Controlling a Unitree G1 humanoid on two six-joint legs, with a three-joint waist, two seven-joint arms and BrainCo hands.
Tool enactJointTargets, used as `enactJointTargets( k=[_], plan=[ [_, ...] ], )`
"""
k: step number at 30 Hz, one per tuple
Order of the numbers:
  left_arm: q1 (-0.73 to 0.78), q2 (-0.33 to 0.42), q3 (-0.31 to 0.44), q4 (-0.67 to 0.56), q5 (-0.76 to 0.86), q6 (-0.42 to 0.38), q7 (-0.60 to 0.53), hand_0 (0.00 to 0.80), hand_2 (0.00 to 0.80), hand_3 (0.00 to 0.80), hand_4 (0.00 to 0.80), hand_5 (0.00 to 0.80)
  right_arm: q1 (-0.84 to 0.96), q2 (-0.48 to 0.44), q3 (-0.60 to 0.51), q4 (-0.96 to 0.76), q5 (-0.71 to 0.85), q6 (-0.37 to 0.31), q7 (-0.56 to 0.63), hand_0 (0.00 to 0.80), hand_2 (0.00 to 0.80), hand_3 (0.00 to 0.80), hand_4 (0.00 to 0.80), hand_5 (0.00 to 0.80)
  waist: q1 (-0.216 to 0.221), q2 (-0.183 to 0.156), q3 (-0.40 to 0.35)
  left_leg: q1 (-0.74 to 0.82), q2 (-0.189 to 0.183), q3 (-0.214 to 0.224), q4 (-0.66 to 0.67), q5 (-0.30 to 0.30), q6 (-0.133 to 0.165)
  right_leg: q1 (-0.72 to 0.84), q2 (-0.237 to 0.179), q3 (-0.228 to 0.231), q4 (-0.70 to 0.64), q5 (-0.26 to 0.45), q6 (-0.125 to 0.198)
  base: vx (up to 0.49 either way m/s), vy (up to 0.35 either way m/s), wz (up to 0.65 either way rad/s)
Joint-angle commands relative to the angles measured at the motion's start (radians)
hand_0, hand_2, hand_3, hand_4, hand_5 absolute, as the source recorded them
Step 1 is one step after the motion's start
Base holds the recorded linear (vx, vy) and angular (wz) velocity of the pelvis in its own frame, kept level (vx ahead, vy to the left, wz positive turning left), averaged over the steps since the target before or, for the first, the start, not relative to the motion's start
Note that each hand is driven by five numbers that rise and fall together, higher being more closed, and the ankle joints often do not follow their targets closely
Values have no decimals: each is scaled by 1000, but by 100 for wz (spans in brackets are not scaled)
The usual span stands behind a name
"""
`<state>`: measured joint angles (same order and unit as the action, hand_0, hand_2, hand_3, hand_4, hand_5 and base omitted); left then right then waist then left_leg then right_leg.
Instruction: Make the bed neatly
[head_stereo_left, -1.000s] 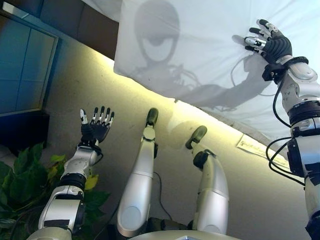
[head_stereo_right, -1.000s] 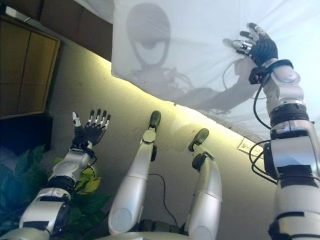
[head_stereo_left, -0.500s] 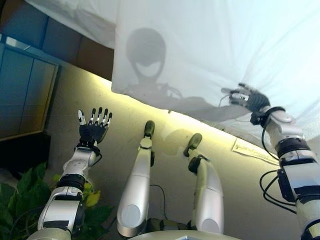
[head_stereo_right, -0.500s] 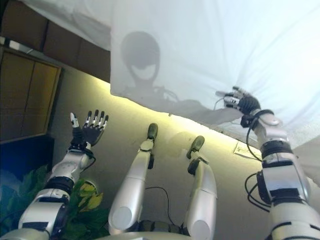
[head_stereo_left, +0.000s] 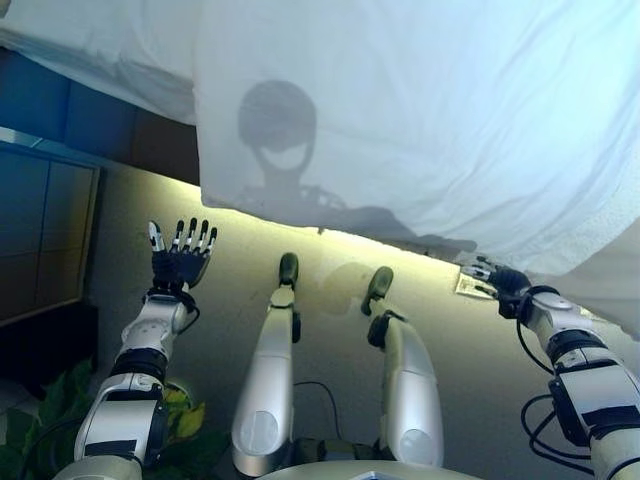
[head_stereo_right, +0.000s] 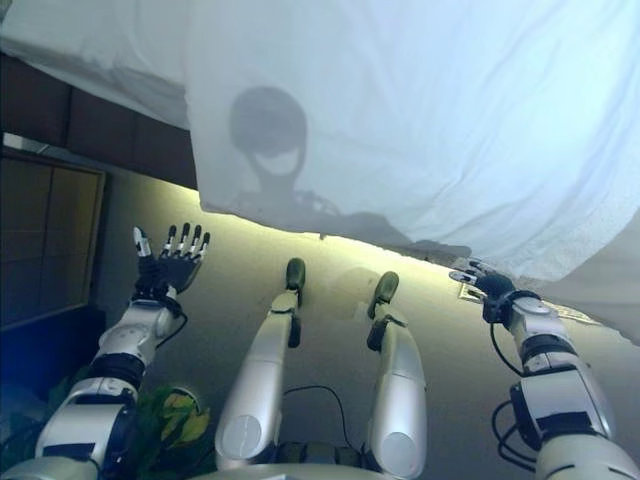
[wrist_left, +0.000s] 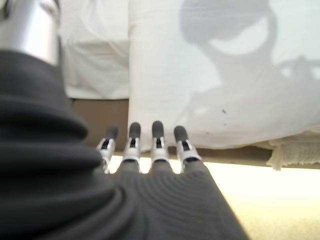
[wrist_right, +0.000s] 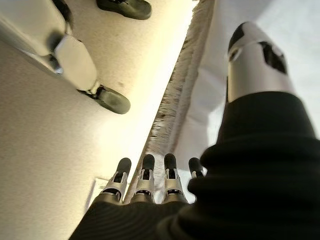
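Pale floor (head_stereo_left: 200, 300) runs along the bed, where the white sheet (head_stereo_left: 420, 120) hangs over the side. Right hand (head_stereo_left: 497, 279) waits near its low edge, fingers straight, holding nothing. Left hand (head_stereo_left: 178, 255) is spread wide, away from the sheet. Next job, I think: grab the edge and pull it smooth.

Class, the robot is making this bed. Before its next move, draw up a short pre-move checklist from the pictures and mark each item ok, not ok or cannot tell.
1. Left hand free: ok, fingers straight, over the floor, apart from the white sheet.
2. Right hand free of cloth: ok, fingers straight in its wrist view, holding nothing, by the sheet's lower edge.
3. Sheet lies smooth: not ok, creases fan across it.
4. Sheet's overhang even: not ok, one panel hangs lower than the part beside it.
5. Floor by the bed free of loose items: not ok, a paper lies near the right hand.
6. Far side of the bed tidy: cannot tell, out of view.
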<state>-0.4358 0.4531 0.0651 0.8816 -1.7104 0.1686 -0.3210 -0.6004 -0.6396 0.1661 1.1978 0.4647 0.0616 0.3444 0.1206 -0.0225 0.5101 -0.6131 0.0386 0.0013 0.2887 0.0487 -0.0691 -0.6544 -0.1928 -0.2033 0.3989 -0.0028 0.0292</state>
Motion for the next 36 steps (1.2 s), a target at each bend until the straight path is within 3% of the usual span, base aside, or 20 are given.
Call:
enactJointTargets(
  k=[1,8,16,22,25,28,32,36],
  plan=[
    [13,-6,50,12,38,-25,24,0,0,0,0,0,31,-45,-25,-25,38,-51,-3,0,0,0,0,0,-21,50,10,30,-30,8,43,-8,6,57,-7,-20,4,27,69,41,-35,-1],
    [85,-8,61,85,209,-34,82,0,0,0,0,0,128,-1,-60,-129,53,-118,-8,0,0,0,0,0,-35,29,-43,172,-29,23,9,-21,2,209,-8,-19,-57,24,78,79,-28,-6],
    [243,-36,54,204,509,-23,41,0,0,0,0,0,361,111,-88,-204,3,-102,55,0,0,0,0,0,-61,6,-191,391,-16,31,-177,20,-9,440,1,-14,-233,56,91,172,-23,-7],
    [344,-91,50,257,657,-48,21,0,0,0,0,0,520,243,-97,-150,-67,-81,71,0,0,0,0,0,-72,12,-324,553,-14,34,-303,40,-5,599,19,-6,-354,90,96,262,-9,-2],
    [378,-145,20,293,785,-116,30,0,0,0,0,0,564,324,-100,-114,-51,-74,24,0,0,0,0,0,-79,15,-381,616,-14,35,-359,49,-2,655,32,8,-412,113,96,189,-13,5],
    [374,-184,-48,359,962,-148,62,0,0,0,0,0,575,375,-111,-57,-17,-92,-9,0,0,0,0,0,-88,18,-415,642,-18,34,-376,42,0,690,41,16,-448,123,95,75,4,-3],
    [366,-215,-86,439,1102,-126,105,0,0,0,0,0,575,420,-149,39,62,-91,-69,0,0,0,0,0,-106,23,-440,672,-16,45,-376,26,4,724,47,23,-460,115,89,52,27,-2],
    [374,-241,-87,493,1113,-112,147,0,0,0,0,0,582,442,-167,129,13,-60,-111,0,0,0,0,0,-117,30,-452,703,-9,67,-376,14,9,745,50,26,-453,103,83,53,31,-11]
  ],
)
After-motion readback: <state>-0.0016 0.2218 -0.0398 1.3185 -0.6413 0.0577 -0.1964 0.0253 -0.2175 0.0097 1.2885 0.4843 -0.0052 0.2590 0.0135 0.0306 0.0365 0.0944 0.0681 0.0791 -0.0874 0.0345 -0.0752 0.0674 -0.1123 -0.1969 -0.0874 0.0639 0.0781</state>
